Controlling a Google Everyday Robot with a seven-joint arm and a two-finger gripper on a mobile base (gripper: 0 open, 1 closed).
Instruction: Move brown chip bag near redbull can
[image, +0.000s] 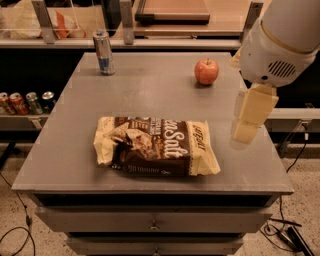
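Your chip bag (157, 146) lies flat at lower centre of the bench (150, 90), not yet grasped. The can (104, 52) stands well apart, upper left. The gripper (246, 131) hovers at right, just beside the bag; its fingers are wide apart. Grasp, carry and placement all remain.

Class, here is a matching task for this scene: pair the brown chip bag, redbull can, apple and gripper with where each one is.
1 brown chip bag
2 redbull can
3 apple
4 gripper

A above the table's right side
B standing at the far left corner
C lying flat, front centre
D far right area

Pairs: 1-C, 2-B, 3-D, 4-A
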